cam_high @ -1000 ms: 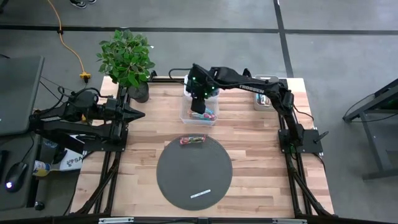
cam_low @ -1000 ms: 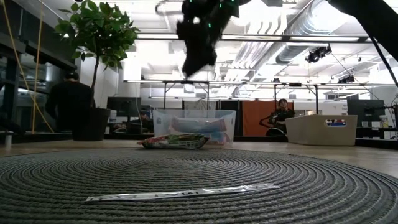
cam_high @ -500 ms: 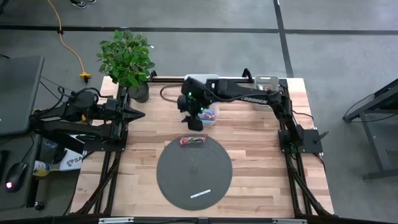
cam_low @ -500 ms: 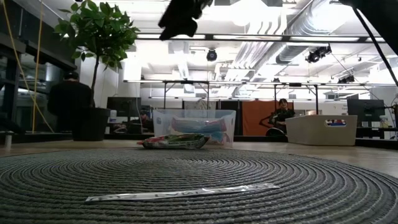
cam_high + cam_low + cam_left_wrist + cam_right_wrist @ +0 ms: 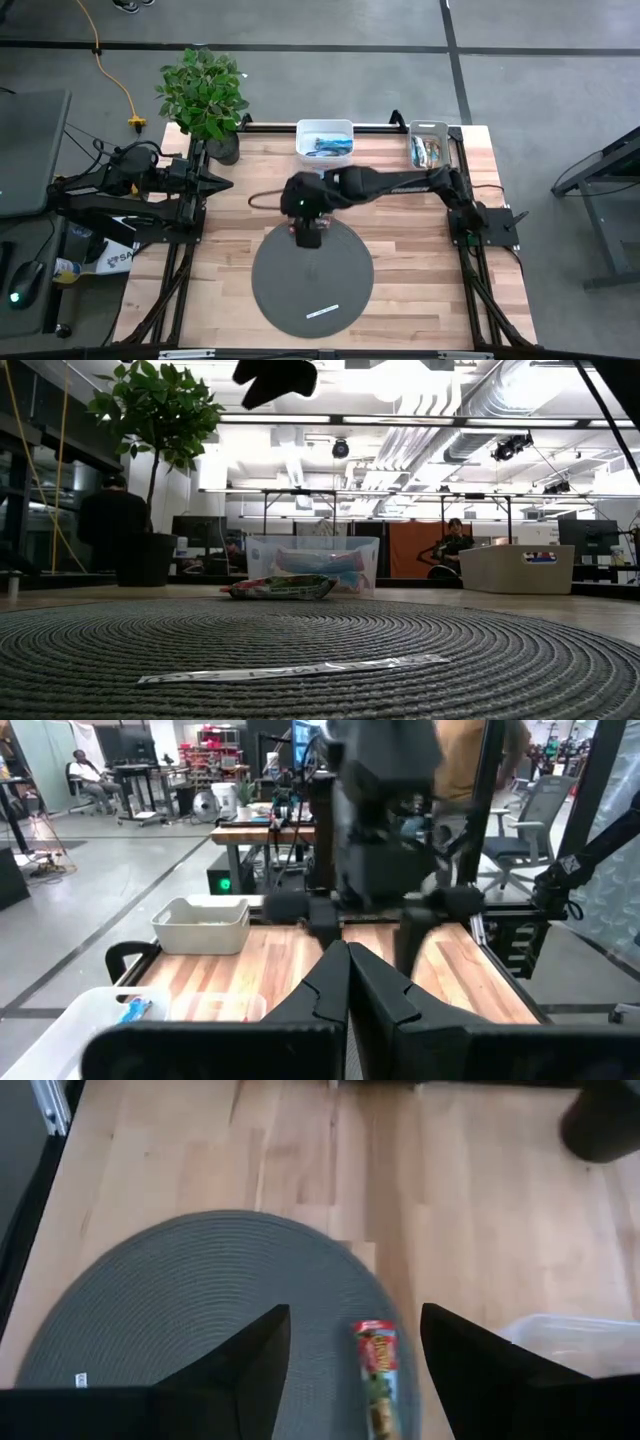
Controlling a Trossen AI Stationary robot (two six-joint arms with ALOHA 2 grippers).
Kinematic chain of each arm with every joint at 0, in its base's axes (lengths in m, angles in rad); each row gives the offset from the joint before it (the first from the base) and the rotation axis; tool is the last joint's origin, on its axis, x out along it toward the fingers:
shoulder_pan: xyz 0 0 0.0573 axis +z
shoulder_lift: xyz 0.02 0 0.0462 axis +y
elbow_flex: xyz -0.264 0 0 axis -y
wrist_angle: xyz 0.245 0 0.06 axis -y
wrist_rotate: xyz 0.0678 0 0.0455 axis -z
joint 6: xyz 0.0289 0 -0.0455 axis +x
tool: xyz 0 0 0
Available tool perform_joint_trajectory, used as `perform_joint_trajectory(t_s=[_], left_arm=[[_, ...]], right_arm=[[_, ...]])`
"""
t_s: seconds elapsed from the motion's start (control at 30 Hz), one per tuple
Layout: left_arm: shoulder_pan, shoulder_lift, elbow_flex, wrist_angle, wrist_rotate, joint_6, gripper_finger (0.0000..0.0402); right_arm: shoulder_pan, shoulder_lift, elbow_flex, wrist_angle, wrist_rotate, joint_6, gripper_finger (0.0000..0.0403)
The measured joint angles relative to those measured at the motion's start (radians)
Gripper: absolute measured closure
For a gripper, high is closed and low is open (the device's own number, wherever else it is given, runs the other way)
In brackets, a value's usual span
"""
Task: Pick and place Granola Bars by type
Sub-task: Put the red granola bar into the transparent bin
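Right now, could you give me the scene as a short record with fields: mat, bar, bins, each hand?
mat: round grey woven mat, on the wooden table
bar on mat: one granola bar at the mat's edge
white strip: lies on the mat
bins: clear bin and second bin, both holding bars
right hand: open, above the bar
left hand: shut, waiting at the table's left side
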Motion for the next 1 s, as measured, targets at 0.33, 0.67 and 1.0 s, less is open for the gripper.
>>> perform_joint_trajectory(t_s=[0.33,0.67,1.0], left_arm=[[0.000,0.000,0.000,0.000,0.000,0.000,0.0401],[0.000,0.000,0.000,0.000,0.000,0.000,0.0401],[0.000,0.000,0.000,0.000,0.000,0.000,0.0401]], right_arm=[[0.023,0.125,0.000,-0.029,0.054,-0.023,0.0194],[-0.021,0.249,0.000,-0.079,-0.052,-0.068,0.0194],[-0.074,0.260,-0.062,-0.068,-0.030,-0.105,0.0194]])
